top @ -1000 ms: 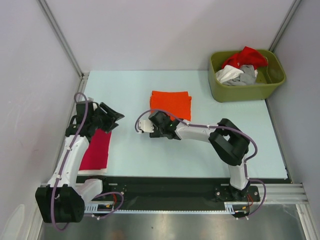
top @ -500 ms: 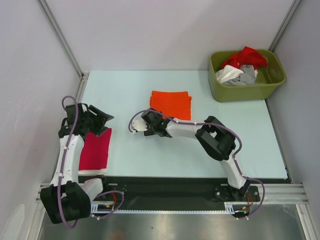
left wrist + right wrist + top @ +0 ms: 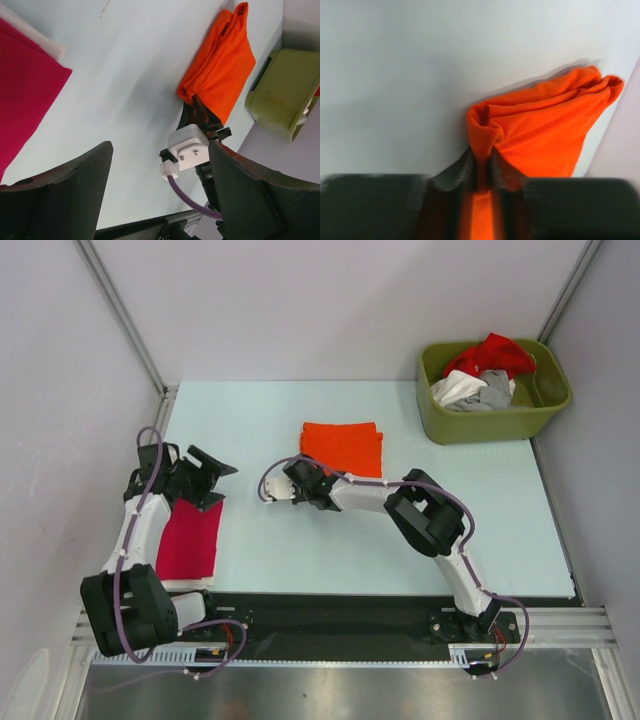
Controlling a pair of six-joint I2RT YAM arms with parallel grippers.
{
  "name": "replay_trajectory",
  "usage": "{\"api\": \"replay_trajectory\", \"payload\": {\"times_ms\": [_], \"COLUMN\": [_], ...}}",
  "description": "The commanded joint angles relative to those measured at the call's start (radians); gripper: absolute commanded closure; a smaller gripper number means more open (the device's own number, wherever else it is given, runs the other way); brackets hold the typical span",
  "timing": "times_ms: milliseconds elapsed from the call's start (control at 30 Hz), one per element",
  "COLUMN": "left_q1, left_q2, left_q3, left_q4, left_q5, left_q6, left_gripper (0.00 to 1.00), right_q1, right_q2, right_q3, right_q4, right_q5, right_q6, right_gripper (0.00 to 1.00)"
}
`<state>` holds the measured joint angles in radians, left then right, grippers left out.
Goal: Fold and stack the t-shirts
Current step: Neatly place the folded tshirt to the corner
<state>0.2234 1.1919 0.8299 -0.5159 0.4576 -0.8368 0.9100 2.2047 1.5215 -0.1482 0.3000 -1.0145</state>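
- Counter (image 3: 300, 550) of pale blue carried everything, with both arms bolted at its near edge.
- Olive-green bin (image 3: 490, 425) sat at the far right corner, well apart from both arms.
- Orange t-shirt (image 3: 345, 445) lay folded into a rectangle near the middle of the counter, towards the far side. Its near left corner was bunched and lifted slightly where it was gripped.
- Magenta t-shirt (image 3: 190, 545) lay folded flat by the left edge of the counter, beside the left arm. A white layer (image 3: 42, 42) showed from under one of its edges in the left wrist view.
- Three loose tees were heaped in the bin: a red t-shirt (image 3: 495, 352) on top at the back, a white t-shirt (image 3: 458, 388) at the front left, and a grey t-shirt (image 3: 495, 392) beside it.
- Left gripper (image 3: 213, 483) hung over the far end of the magenta t-shirt. Its fingers (image 3: 70, 185) were spread wide with nothing between them but bare counter.
- Right gripper (image 3: 481, 162) reached across to the orange t-shirt's near left corner. Its fingers (image 3: 465, 172) were drawn close together, pinching a fold of the orange cloth between them.
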Motion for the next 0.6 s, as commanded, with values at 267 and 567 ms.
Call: {"api": "replay_trajectory", "payload": {"times_ms": [267,567], "left_q1": [-0.047,-0.216], "left_q2": [0.169,0.414], "left_q3": [-0.078,-0.022], "left_q4": [0.385,0.672], "left_q5": [0.157,0.178], "left_q6": [-0.122,-0.31], "left_gripper": [0.15,0.11], "right_q1": [-0.019,-0.029], "right_q2": [-0.101,-0.295], "right_q3": [-0.015,-0.144], "right_q4": [-0.082,-0.108], "right_q5": [-0.05,-0.142], "right_q6": [0.089,0.119], "right_gripper": [1.0,1.0]}}
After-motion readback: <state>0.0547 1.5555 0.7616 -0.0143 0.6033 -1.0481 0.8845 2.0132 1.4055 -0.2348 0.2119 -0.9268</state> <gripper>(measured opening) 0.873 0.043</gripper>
